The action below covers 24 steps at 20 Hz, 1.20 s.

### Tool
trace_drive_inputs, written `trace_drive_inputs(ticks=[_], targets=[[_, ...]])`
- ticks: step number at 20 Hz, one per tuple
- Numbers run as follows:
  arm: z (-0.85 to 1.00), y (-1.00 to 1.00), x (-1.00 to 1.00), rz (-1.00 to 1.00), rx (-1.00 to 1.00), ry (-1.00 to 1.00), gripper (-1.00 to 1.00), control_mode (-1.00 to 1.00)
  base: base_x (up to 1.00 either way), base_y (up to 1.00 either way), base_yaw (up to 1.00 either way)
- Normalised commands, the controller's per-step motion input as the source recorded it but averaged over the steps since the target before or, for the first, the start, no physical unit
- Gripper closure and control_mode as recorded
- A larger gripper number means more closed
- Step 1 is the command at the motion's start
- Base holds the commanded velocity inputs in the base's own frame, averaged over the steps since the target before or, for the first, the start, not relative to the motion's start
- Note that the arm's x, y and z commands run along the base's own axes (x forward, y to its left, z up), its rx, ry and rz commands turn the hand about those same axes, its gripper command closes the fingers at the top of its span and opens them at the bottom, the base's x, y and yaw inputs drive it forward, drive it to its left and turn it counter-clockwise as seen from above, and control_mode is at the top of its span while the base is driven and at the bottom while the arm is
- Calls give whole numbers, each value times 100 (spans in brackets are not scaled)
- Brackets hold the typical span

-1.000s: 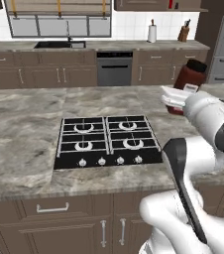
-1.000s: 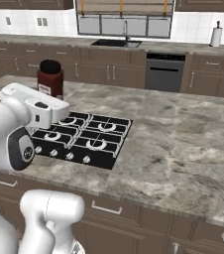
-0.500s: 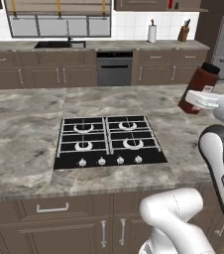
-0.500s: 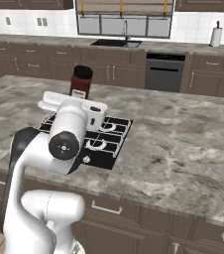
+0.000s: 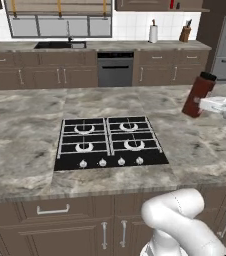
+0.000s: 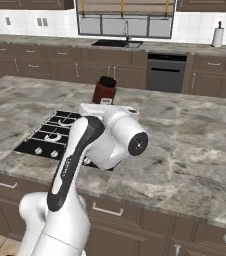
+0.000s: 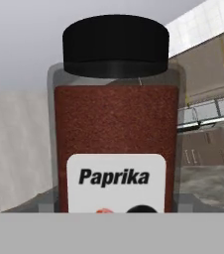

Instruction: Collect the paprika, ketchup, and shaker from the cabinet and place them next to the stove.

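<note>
One paprika [image 5: 197, 94] jar is pinched in the tool [image 5: 205, 104], tilted slightly above the marble table [image 5: 30, 145], well right of the one stove [image 5: 108, 142] with its four burners and four knobs.

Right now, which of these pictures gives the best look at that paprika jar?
The hand view: the paprika faces the camera up close, black cap and "Paprika" label readable. The left base view shows it small and tilted at the counter's right side, right of the stove. In the right base view the arm hides its lower half.
</note>
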Motion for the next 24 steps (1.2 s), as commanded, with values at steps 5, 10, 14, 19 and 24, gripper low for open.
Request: trace_drive_inputs(ticks=[5, 10, 14, 19, 24], targets=[[-62, -48, 54, 36, -5, 0, 100, -100, 0, 0, 0], [-63, -53, 78, 40, -10, 0, 100, -100, 0, 0, 0], [-53, -51, 65, 34, -13, -1, 100, -100, 0, 0, 0], [-47, -33, 51, 25, -11, -5, 100, -100, 0, 0, 0], [-54, -2, 43, 13, -14, -9, 100, -100, 0, 0, 0]])
